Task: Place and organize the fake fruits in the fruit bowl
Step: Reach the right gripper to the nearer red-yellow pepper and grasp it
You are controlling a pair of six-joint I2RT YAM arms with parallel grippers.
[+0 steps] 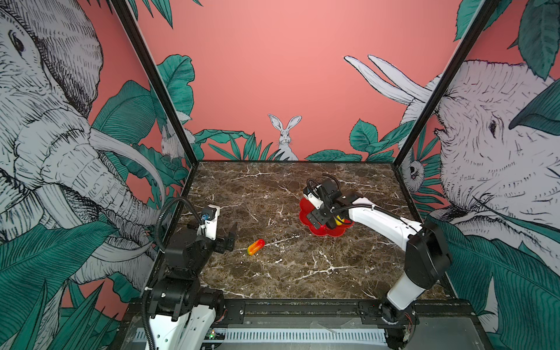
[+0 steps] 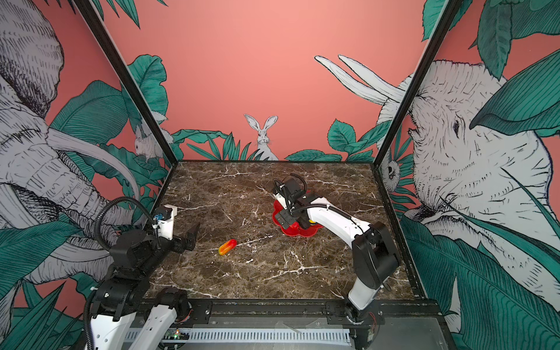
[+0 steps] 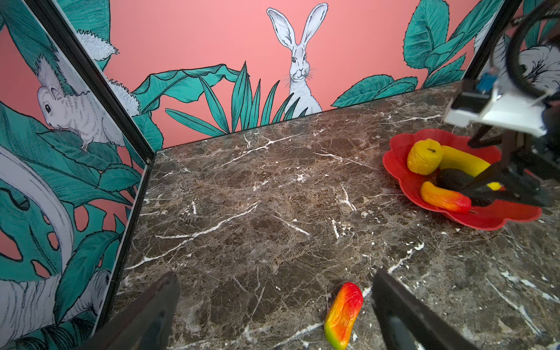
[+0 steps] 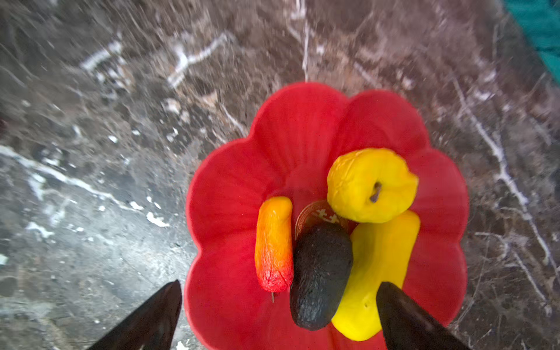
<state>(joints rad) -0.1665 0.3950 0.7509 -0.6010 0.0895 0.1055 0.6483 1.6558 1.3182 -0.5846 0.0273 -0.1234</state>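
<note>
Above the fruit bowl [image 4: 230, 181], the right gripper [image 4: 279, 283] hangs spread over the black fruit [image 4: 321, 272].

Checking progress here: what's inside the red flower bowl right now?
Four fruits: a round yellow one, a longer yellow one, a black oval and a red-orange oblong. They hide part of the gold emblem.

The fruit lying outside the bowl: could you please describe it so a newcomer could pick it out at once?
On the dark marble table, look left of the red flower-shaped bowl, just ahead of the open left gripper. A small oblong fruit lies there, shading red through orange to yellow-green; unlike its lookalike in the bowl, it rests alone on bare stone.
</note>
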